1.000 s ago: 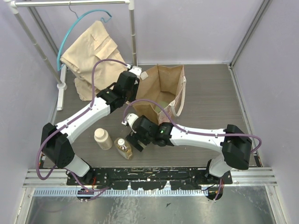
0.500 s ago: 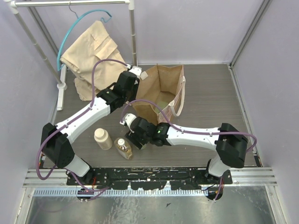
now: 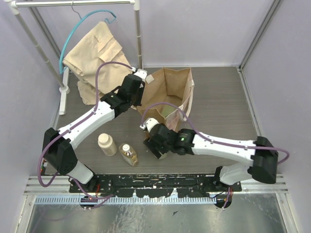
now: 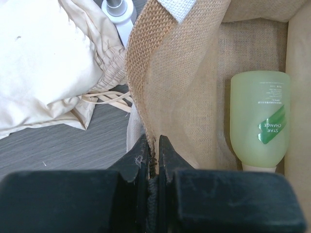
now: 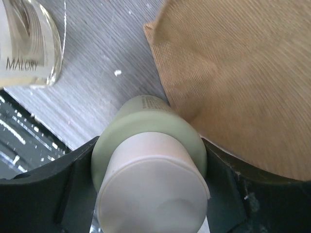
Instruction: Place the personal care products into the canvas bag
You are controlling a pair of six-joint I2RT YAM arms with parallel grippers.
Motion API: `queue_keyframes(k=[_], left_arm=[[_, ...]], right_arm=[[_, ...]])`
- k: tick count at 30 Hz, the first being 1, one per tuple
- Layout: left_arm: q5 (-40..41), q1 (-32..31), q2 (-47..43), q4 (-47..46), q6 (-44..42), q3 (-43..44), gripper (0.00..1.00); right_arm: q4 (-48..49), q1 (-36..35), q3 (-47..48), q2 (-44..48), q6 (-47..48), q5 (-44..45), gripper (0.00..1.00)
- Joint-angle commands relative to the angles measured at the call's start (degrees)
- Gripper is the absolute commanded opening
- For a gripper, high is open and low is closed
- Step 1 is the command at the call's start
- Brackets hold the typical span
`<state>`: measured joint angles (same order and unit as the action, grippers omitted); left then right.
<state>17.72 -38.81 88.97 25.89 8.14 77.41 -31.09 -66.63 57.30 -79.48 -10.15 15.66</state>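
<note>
The canvas bag point(image 3: 167, 90) stands open at mid-table. My left gripper point(image 3: 138, 95) is shut on its left rim point(image 4: 146, 73); the fabric edge runs between the closed jaws point(image 4: 153, 145). A green cylinder bottle point(image 4: 260, 119) lies inside the bag. My right gripper point(image 3: 156, 145) sits just in front of the bag, shut on the round green bottle with the cream top point(image 5: 146, 131), which fills the gap between the fingers point(image 5: 148, 165). The cream bottle point(image 3: 107, 144) and the amber white-capped bottle point(image 3: 128, 155) stand on the table to the left of that gripper.
A beige folded garment point(image 3: 95, 58) lies at the back left under a white clothes rack point(image 3: 63, 90) with a teal hanger. The bag's whitish handle point(image 3: 187, 104) hangs on its right side. Purple walls enclose the table.
My right gripper has closed on the green bottle with the cream top and moved right and toward the near edge. The left arm stays on the bag's rim.
</note>
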Motion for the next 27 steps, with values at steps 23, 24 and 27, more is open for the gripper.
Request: queue_keyframes(k=[23, 24, 27], left_arm=[[-1.3, 0.0, -1.0, 0.0, 0.8, -0.9, 0.0], [-1.4, 0.1, -1.1, 0.0, 0.7, -1.0, 0.0], [-1.4, 0.0, -1.4, 0.1, 0.4, -1.2, 0.0]], right_arm=[[-26.9, 19.2, 55.6, 1.4, 8.9, 1.4, 0.01], [-26.8, 20.0, 57.8, -0.2, 9.8, 0.5, 0.01], [-26.4, 22.4, 64.4, -4.7, 11.7, -3.7, 0.01]])
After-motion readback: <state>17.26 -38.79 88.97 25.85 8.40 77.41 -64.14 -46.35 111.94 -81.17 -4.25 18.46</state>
